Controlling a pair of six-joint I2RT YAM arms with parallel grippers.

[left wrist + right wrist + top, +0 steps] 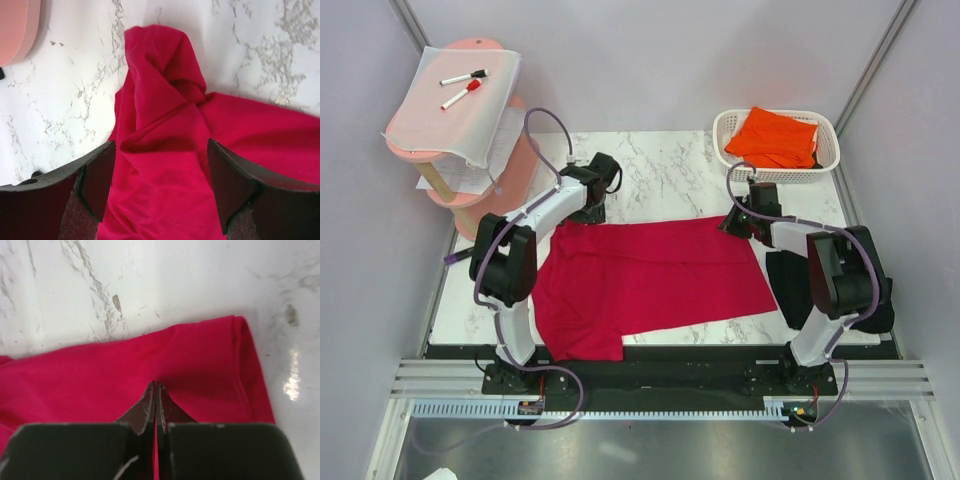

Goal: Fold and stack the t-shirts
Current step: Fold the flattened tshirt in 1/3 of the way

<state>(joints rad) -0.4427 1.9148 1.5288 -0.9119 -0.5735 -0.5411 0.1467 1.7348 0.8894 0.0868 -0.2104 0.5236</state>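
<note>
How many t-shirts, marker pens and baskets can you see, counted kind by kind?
T-shirts: 3 (red t-shirt, orange t-shirt, black t-shirt)
Marker pens: 2 (black-capped pen, red-capped pen)
Baskets: 1 (white basket)
Total: 6

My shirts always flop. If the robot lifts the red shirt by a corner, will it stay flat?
Probably not. The red shirt looks floppy: one end is bunched in soft folds by the left pincer. It lies thin and flat, so it is likely light and would sag from the right pincer.
</note>
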